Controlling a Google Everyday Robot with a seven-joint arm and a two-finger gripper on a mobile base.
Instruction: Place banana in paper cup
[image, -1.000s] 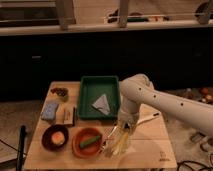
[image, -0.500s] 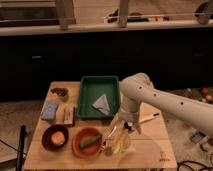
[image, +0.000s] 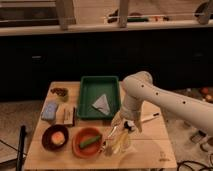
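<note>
Placing seems in hand: near the worktop's front edge the gripper (image: 123, 126) hangs over the banana (image: 111, 142) by the paper cup (image: 124, 146), its hold impossible to tell; next, the fruit must go squarely inside.

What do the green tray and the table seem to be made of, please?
The green tray looks like matte plastic: uniform colour, raised rim. The table seems light wood: tan slab top. The end effector hangs right of the orange bowl.
</note>
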